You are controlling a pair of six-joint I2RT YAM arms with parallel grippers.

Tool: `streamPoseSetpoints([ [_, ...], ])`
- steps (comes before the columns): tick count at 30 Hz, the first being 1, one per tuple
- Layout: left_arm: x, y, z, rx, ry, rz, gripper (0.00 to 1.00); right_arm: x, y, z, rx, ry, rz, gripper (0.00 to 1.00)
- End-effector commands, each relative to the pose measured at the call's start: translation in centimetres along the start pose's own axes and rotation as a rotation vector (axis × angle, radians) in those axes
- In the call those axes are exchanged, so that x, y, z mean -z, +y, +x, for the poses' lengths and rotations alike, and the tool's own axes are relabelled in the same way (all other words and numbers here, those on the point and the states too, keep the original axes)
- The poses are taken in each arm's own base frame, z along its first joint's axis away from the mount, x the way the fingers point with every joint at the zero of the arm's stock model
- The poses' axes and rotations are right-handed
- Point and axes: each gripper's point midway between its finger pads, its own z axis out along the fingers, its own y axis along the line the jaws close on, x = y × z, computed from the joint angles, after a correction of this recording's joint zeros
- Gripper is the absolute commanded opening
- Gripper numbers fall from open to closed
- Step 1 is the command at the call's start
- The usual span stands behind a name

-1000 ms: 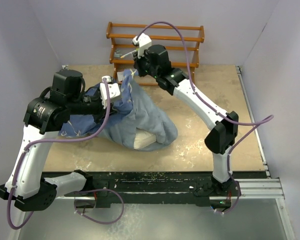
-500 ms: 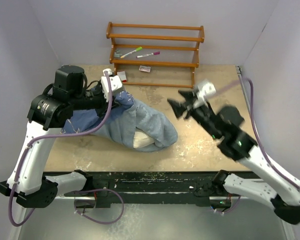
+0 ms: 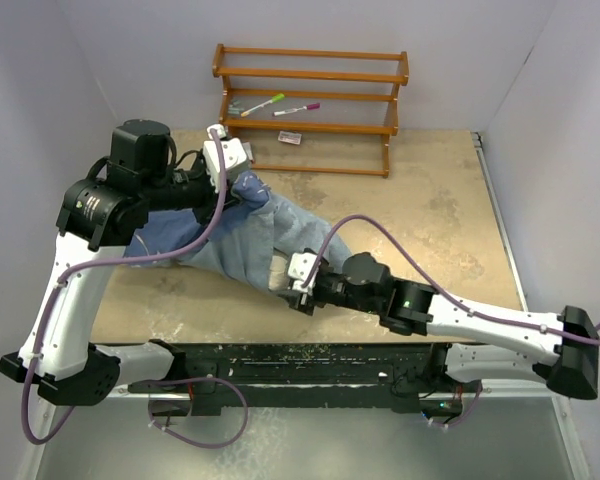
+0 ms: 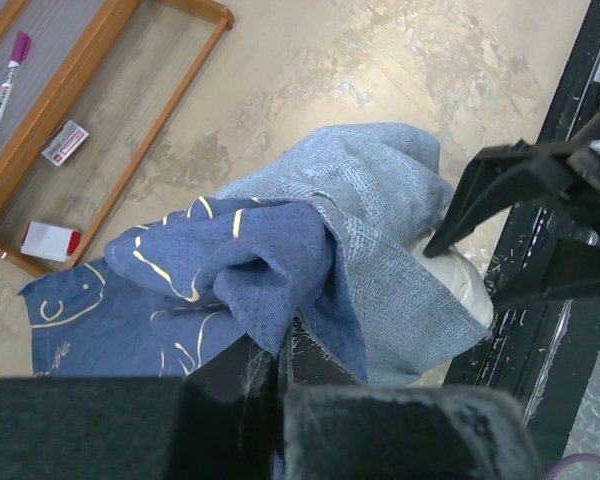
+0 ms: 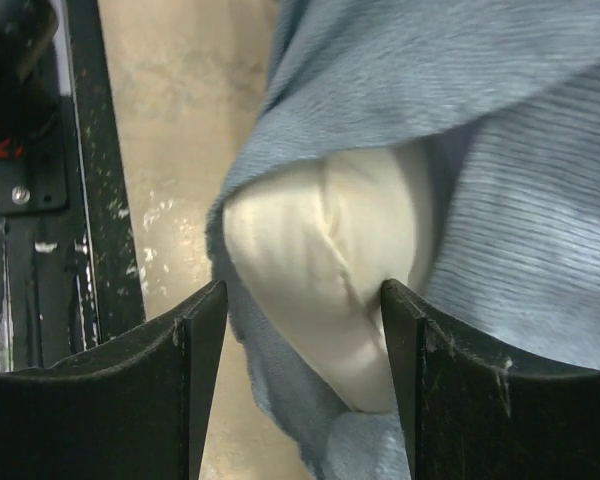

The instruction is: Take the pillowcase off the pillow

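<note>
Mostly hidden pillow (image 5: pixel 320 270), only a cream corner outside the pillowcase (image 3: pixel 248 242).

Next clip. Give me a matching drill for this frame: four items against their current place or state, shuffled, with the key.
Items
1. left pincer
2. right pincer
3. pillow
4. green marker

Place or state
A. lying on the wooden rack
B. open, one jaw each side of a cream end
C. shut on the bunched pillowcase
D. one end showing, the rest covered

Pairs: 1-C, 2-B, 3-D, 4-A
</note>
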Motion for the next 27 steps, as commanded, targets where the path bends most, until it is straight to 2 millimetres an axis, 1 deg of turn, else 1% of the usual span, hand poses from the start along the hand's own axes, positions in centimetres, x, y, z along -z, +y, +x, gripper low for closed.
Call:
streamPoseSetpoints([
  [1, 2.0, 0.3, -3.6, -0.064, -0.124, -0.051, 0.0, -1.0, 0.0, -2.9, 0.095, -0.078, 0.002, 0.67],
  [3, 2.1, 0.2, -3.5, -0.066, -0.122, -0.048, 0.0, -1.3, 0.0, -2.5, 0.098, -0.073, 0.01, 0.68],
  [8, 2.4, -0.1, -3.6, -0.071, -0.128, -0.043, 0.0, -2.2, -1.1, -0.8, 0.149, -0.016, 0.068, 0.68],
  [13, 2.9, -0.6, -4.0, -0.064, -0.142, -0.034, 0.0, -4.1, -1.2, -0.2, 0.181, 0.016, 0.079, 0.69],
  [16, 3.1, -0.9, -4.2, -0.064, -0.148, -0.02, 0.0, -5.1, -2.4, 0.5, 0.213, 0.045, 0.156, 0.7],
  [20, 3.7, -1.6, -4.6, -0.07, -0.158, 0.002, 0.0, -5.7, -4.0, 0.4, 0.216, 0.032, 0.263, 0.65],
  [21, 3.8, -1.8, -4.6, -0.072, -0.161, 0.008, 0.0, -5.9, -4.1, 0.2, 0.215, 0.025, 0.262, 0.58],
  [22, 4.0, -2.0, -4.6, -0.074, -0.162, 0.014, 0.0, -6.2, -4.0, -0.4, 0.216, 0.012, 0.253, 0.45],
  [23, 3.9, -2.1, -4.5, -0.078, -0.158, 0.019, 0.0, -6.2, -4.1, -1.5, 0.213, -0.008, 0.252, 0.32],
  [25, 3.8, -1.9, -3.5, -0.096, -0.131, 0.008, 0.0, -5.3, -5.6, -4.8, 0.162, -0.071, 0.289, 0.06],
  [26, 3.6, -1.6, -2.6, -0.112, -0.104, -0.007, 0.0, -4.6, -6.6, -6.2, 0.115, -0.102, 0.295, 0.0],
  [27, 3.4, -1.2, -1.5, -0.138, -0.073, -0.03, 0.06, -3.6, -7.8, -8.9, 0.059, -0.16, 0.292, 0.0],
])
